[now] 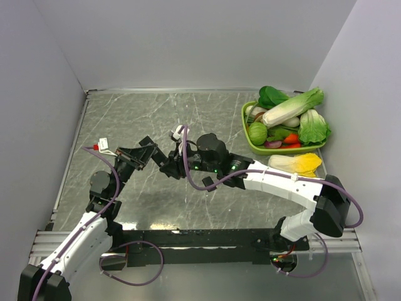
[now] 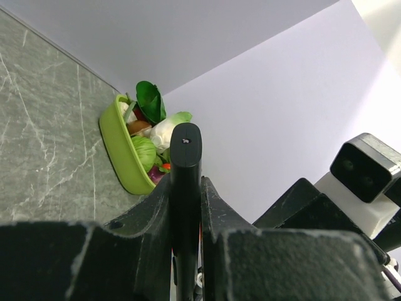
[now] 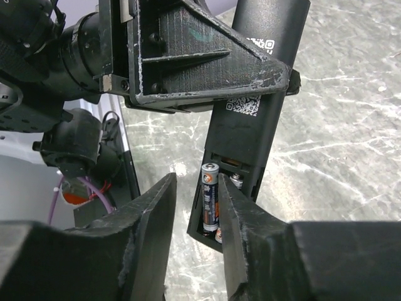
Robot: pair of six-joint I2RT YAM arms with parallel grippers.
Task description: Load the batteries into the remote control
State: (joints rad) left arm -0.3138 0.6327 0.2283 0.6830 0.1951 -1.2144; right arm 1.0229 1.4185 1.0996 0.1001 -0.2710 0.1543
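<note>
The step in hand looks to be seating a cell in the open compartment at the end of the slim, flat black plastic remote control [image 3: 245, 138]. To do it well, the right gripper [image 3: 195, 183] should be keeping its fingers in line with the compartment's length. It should be pressing the cell flat toward the spring end rather than levering it. It should then be backing off straight, so that no finger is dragging the cell out again. The left gripper [image 2: 187, 194] should be holding firm, because any twist would be shifting the slot under the other arm.

The left gripper is clamping the remote control between its two black jaws. It is holding it in the air above the left-centre of the grey marble-patterned table [image 1: 219, 113], well apart from the table's edges, with the compartment end pointing toward the right arm.

The right gripper's fingers are standing apart and pinching nothing. The small dark cylindrical battery [image 3: 210, 197], with its silver cap and printed label, is sitting in the compartment between them. One finger is lying just beside or touching it, and a clear gap is showing on the other side. A second battery [image 3: 217, 237] appears to be lying deeper in the slot, partly hidden. Whether either one is fully seated cannot be told.
</note>
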